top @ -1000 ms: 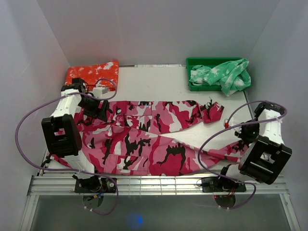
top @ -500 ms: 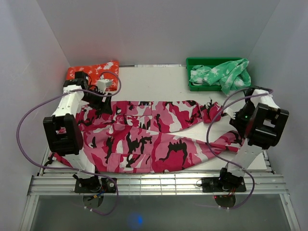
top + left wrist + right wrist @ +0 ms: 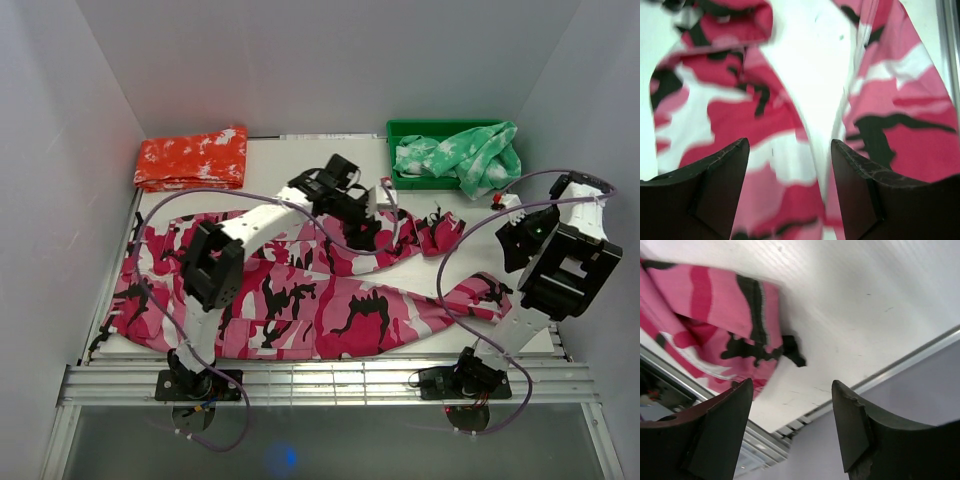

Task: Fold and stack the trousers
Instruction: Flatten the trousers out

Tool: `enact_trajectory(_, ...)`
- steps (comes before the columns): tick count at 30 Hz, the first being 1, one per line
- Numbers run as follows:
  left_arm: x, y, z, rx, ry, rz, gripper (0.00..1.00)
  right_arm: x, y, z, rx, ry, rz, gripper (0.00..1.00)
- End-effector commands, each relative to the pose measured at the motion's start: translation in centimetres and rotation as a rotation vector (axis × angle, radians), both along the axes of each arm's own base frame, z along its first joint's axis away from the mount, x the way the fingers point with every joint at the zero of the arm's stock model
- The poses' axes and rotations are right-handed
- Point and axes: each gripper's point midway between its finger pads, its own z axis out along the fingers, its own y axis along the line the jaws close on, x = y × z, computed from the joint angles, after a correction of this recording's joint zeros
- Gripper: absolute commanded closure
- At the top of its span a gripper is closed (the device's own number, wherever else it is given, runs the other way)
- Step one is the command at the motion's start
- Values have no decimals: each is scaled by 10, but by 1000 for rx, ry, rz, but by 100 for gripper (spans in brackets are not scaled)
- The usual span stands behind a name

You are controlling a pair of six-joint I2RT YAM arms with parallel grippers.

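Observation:
The pink camouflage trousers (image 3: 300, 290) lie spread across the table, waist at the left and both legs running right. My left gripper (image 3: 372, 205) reaches over the far leg near the table's middle. It is open in the left wrist view (image 3: 790, 145), hovering above the trousers (image 3: 715, 100) where a strip of white table shows between the legs. My right gripper (image 3: 508, 220) hangs at the right side, open and holding nothing (image 3: 792, 385). A leg end of the trousers (image 3: 705, 295) lies below and to its left.
A folded orange-red garment (image 3: 192, 157) lies at the back left. A green bin (image 3: 400, 128) at the back right holds a green splotched garment (image 3: 465, 155). White walls close in on three sides. A metal rail (image 3: 330, 380) runs along the near edge.
My left arm swung from the waist at the far left across to the middle, over the far leg. My right gripper opened, let go of the leg end and moved slightly toward the back of the table.

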Motion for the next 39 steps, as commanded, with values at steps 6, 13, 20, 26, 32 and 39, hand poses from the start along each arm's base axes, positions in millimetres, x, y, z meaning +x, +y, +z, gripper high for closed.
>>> enact_trajectory(6, -38, -118, -2, -232, -131, -254, 24, 19, 62, 16, 443, 41, -409, 42)
enact_trajectory(13, -93, -141, -30, -239, -145, -386, 25, 18, 99, -18, 544, 164, -429, 61)
enact_trajectory(20, -122, -158, -66, -194, -140, -406, 29, 2, 94, -59, 435, 209, -430, 62)
enact_trajectory(26, -94, -170, -78, -160, -195, -241, 64, -24, 85, -83, 317, 258, -391, 65)
enact_trajectory(32, -99, -155, -84, -126, -195, -240, 71, -55, 81, -91, 244, 311, -343, 68)
enact_trajectory(39, -101, -140, -85, -110, -179, -216, 79, -66, 83, -93, 230, 340, -338, 69)
